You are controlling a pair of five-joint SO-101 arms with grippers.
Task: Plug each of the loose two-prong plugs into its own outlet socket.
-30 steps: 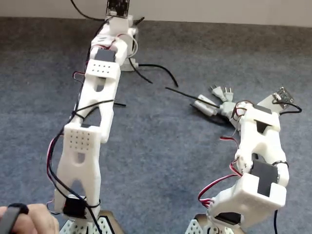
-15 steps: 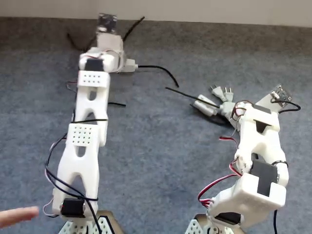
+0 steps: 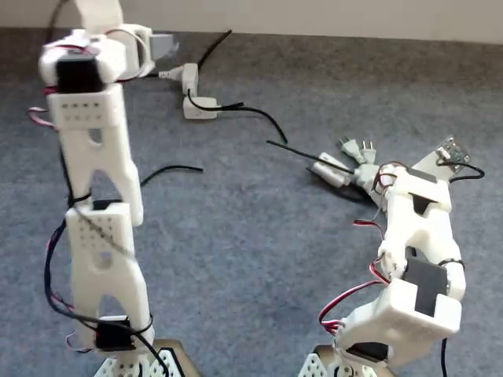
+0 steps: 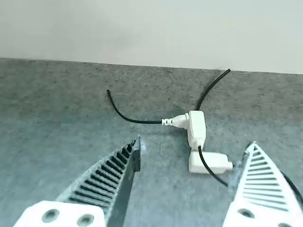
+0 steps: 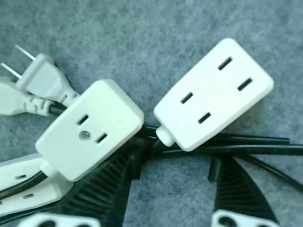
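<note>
Two arms show in the high view. My left arm (image 3: 94, 157) rises along the left edge over the carpet (image 3: 251, 267). At the upper left lies a white outlet (image 3: 189, 78) with a plug (image 3: 168, 75) seated in its side. A white block (image 3: 200, 111) lies just below it, and black cords trail to the right. My right arm (image 3: 416, 236) takes the lower right, its tip over a cluster at centre right. Two loose plugs (image 3: 365, 148) lie there, prongs pointing up-frame, unplugged.

From my left wrist, my left gripper (image 4: 195, 143) is spread wide with nothing held. Beyond the fingers (image 4: 118, 175) the outlet, its seated plug and the block lie on the carpet, outlet and block touching.

From my right wrist, my right gripper (image 5: 175, 161) is parted and grips nothing. Black cables (image 5: 147, 137) run across the gap between its fingers. Just beyond lie a three-hole socket (image 5: 90, 127) and a four-slot socket (image 5: 215, 92), close together, their slots bare. One of the loose plugs (image 5: 40, 78) lies beside the three-hole socket with its two prongs pointing away from it.
</note>
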